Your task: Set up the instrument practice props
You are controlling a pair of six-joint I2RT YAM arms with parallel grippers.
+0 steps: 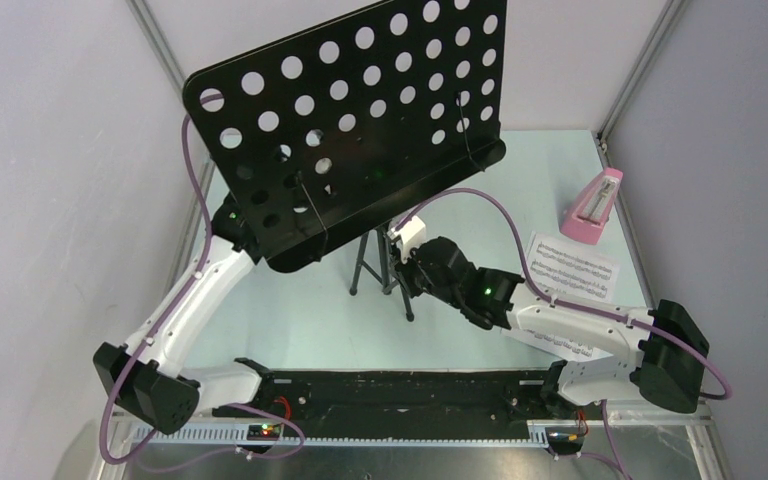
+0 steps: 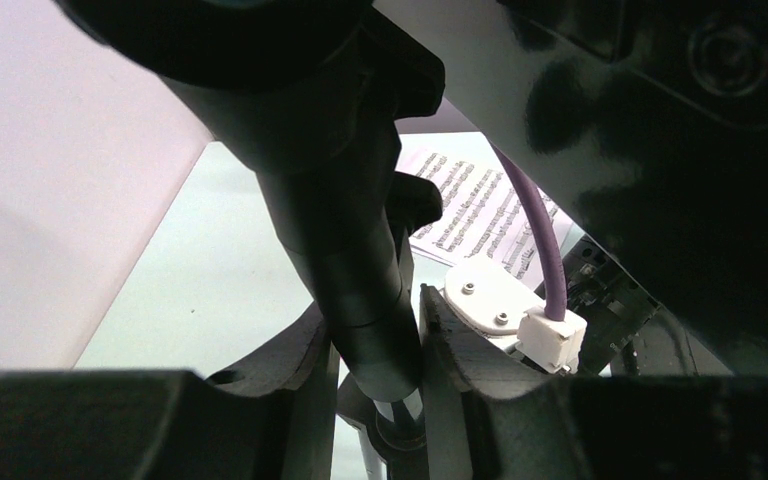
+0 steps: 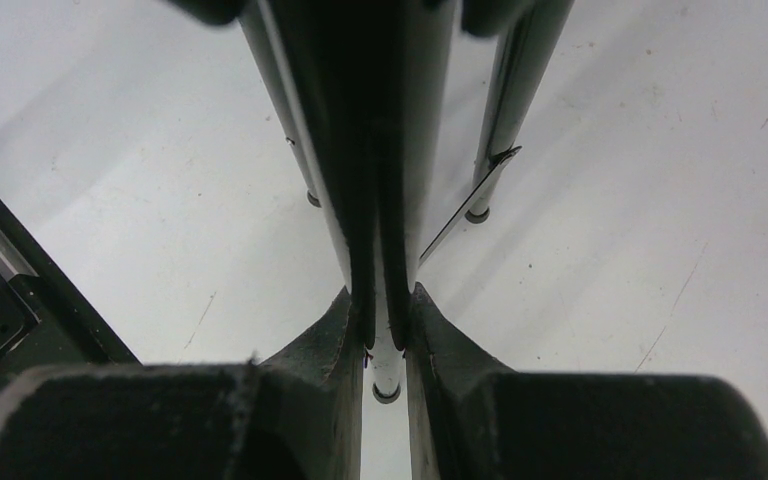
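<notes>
The black music stand's hole-punched desk [image 1: 360,110] hangs tilted over the table's middle, with no page on it. Beneath it my left gripper [image 2: 375,345] is opening at the stand's thick black post [image 2: 360,260]; in the top view the desk hides those fingers. My right gripper [image 3: 385,320] is shut lower down on one of the stand's spread legs, and three tripod feet [image 1: 357,288] touch the table. White sheet-music pages [image 1: 575,270] lie flat at the right, partly under my right arm. The pink metronome [image 1: 593,207] stands upright beyond them.
A black rail [image 1: 400,385] runs along the near edge between the arm bases. Pale enclosure walls close in on the left, back and right. Purple cables [image 1: 505,215] loop off both wrists near the stand. My right wrist's white camera mount [image 2: 500,315] sits close to the left jaws.
</notes>
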